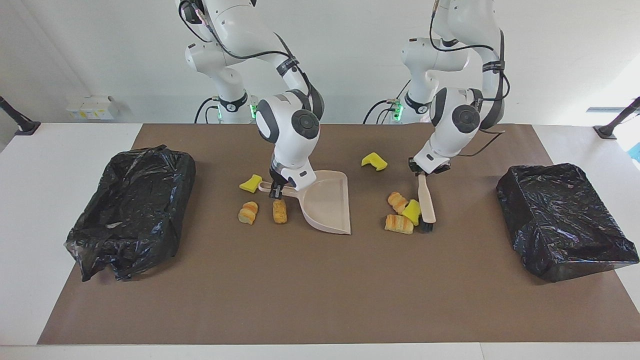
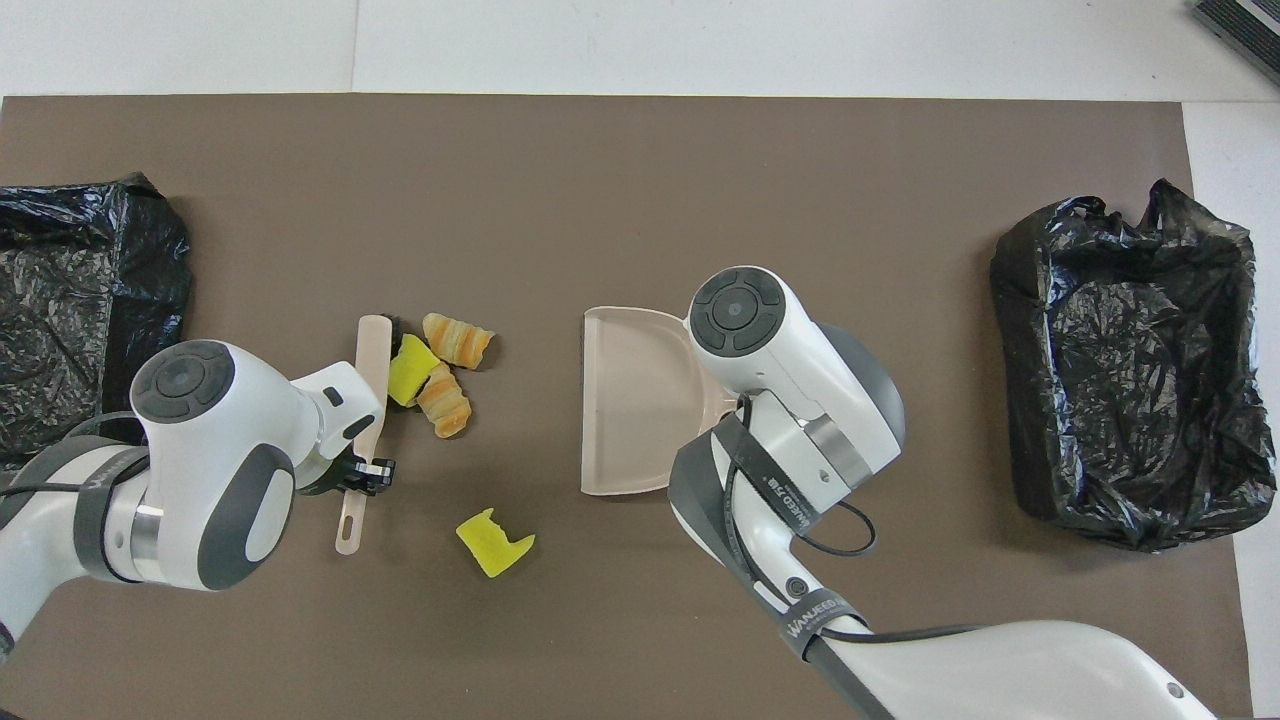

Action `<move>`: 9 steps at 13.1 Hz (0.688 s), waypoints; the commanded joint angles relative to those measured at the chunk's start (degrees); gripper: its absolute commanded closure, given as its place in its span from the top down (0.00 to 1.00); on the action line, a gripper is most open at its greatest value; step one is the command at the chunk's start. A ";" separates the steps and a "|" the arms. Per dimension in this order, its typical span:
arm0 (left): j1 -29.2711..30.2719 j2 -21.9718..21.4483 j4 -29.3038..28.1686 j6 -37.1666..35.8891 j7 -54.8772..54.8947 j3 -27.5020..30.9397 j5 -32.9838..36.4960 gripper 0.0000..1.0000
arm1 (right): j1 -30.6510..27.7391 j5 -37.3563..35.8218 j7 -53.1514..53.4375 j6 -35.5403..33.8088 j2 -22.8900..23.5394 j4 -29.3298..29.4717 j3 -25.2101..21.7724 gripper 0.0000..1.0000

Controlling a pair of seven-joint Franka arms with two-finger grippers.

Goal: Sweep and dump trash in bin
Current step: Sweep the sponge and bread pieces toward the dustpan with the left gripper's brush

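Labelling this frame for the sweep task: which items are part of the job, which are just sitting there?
In the job:
- brush in left pincer, pushing a sponge chunk and two bread rolls
- dustpan, handle in right pincer
- loose trash: sponge pieces, rolls
- black-lined bins

Just there:
- brown mat
- small white boxes

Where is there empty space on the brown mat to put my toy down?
The mat is bare along its edge farthest from the robots, between the two black bags. It is crowded around the dustpan, the brush and the yellow and orange scraps.
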 commanded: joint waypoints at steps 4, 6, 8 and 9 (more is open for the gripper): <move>-10.12 0.14 1.17 0.15 -0.02 0.82 -5.52 0.00 | -0.43 -0.60 2.20 0.58 -0.38 -0.55 0.34 0.00; -14.25 -0.04 1.17 0.41 -4.31 0.73 -5.88 0.00 | -0.43 -0.60 2.20 0.58 -0.38 -0.54 0.34 0.00; -19.52 0.04 1.25 0.93 -7.83 0.73 -7.19 0.00 | -0.43 -0.60 2.20 0.58 -0.38 -0.55 0.34 0.00; -22.15 0.31 1.25 1.98 -9.50 0.73 -7.63 0.00 | -0.51 -0.60 2.20 0.58 -0.38 -0.54 0.34 0.00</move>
